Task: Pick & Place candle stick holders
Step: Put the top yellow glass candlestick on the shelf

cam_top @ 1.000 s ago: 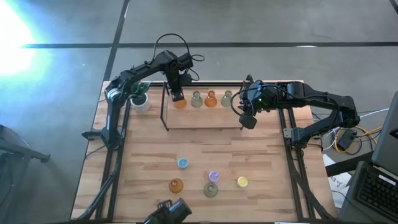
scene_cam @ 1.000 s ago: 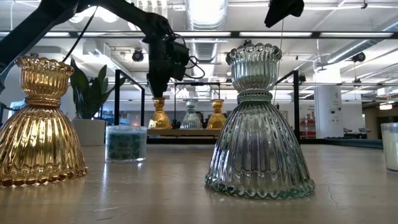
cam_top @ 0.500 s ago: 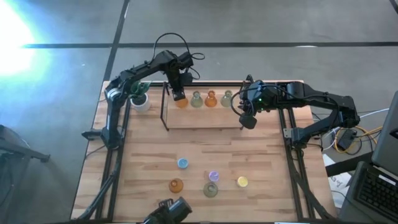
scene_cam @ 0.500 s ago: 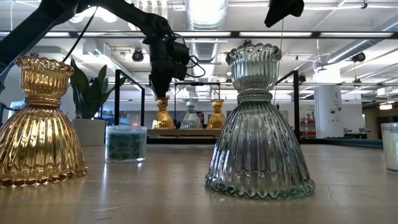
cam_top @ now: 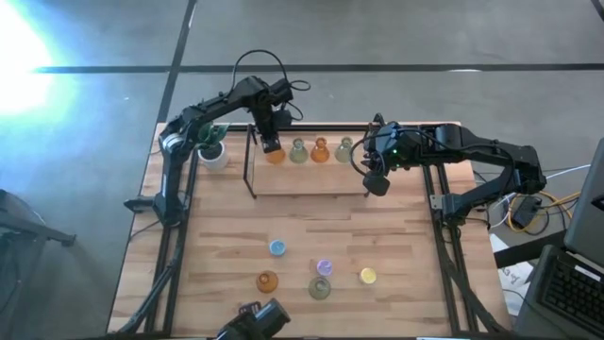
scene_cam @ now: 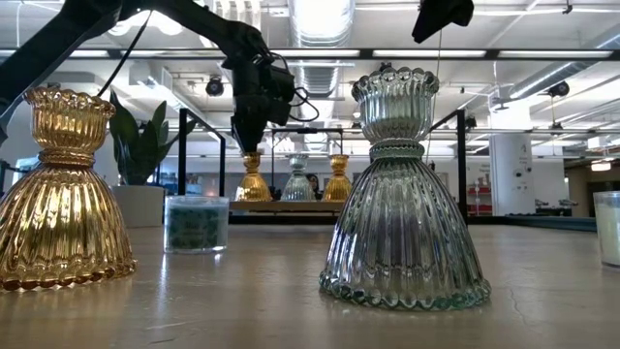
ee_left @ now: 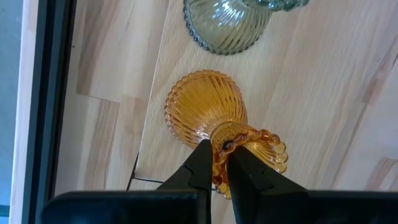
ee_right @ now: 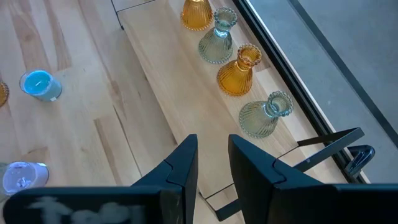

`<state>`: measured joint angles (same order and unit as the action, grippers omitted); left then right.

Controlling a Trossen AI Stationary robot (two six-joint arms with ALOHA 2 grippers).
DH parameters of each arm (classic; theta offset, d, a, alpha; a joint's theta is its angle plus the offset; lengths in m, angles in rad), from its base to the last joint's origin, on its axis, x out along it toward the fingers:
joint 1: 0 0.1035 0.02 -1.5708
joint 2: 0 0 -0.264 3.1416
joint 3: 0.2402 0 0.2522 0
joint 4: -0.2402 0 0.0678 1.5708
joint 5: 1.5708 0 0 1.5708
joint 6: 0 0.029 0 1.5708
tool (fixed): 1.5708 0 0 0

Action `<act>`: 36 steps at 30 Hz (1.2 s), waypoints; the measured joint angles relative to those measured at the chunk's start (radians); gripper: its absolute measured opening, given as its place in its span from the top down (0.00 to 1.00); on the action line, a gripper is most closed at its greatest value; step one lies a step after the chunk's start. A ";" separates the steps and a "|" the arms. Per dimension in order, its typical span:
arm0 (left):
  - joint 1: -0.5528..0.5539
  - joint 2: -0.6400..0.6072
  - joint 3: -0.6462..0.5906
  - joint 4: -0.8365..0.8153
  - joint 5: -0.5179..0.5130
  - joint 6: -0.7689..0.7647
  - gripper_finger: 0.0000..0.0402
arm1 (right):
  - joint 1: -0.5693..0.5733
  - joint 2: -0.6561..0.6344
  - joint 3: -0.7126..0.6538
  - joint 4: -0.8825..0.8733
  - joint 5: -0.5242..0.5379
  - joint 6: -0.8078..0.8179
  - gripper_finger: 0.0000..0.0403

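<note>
Four candle stick holders stand in a row on a raised wooden shelf [cam_top: 304, 179] at the table's far side: amber [cam_top: 275, 157], green [cam_top: 298, 151], amber [cam_top: 321, 151], green [cam_top: 344, 148]. My left gripper [cam_top: 272, 144] points down, shut on the leftmost amber holder [ee_left: 202, 109]. My right gripper [cam_top: 376, 181] hangs open in the air off the shelf's right end, holding nothing. Near the front edge an amber holder [cam_top: 267, 280] and a green holder [cam_top: 320, 288] rest on their bases, beside blue [cam_top: 276, 247], purple [cam_top: 324, 268] and yellow [cam_top: 368, 276] candles in glass jars. My left gripper pinches the scalloped rim of the amber holder's top cup [ee_left: 222, 145] between its two fingers. The fingers come from above, pointing down. The holder stays upright with its wide base [scene_cam: 254, 196] level with the shelf board, in line with its neighbours.
A white pot with a green plant [cam_top: 213, 146] stands at the far left, close behind my left arm. Black frame posts [cam_top: 251, 161] edge the shelf. Bare wood lies open between the shelf and the front group.
</note>
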<state>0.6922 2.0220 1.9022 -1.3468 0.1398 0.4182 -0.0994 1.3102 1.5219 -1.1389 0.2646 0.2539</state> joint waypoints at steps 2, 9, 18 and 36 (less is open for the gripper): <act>0.000 0.000 0.000 -0.003 0.000 -0.004 0.93 | 0.000 0.000 0.000 0.000 0.000 0.000 0.80; 0.003 0.001 0.000 -0.009 -0.001 -0.005 0.92 | 0.000 0.000 0.000 0.000 0.000 0.000 0.83; 0.011 0.005 -0.003 -0.003 -0.020 -0.009 0.83 | 0.000 0.000 0.000 -0.001 0.000 0.004 0.81; 0.012 0.003 -0.003 0.023 -0.009 -0.041 0.81 | 0.001 0.000 0.000 -0.002 0.000 0.004 0.82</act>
<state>0.7040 2.0247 1.8996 -1.3239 0.1305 0.3768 -0.0986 1.3098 1.5219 -1.1404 0.2645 0.2577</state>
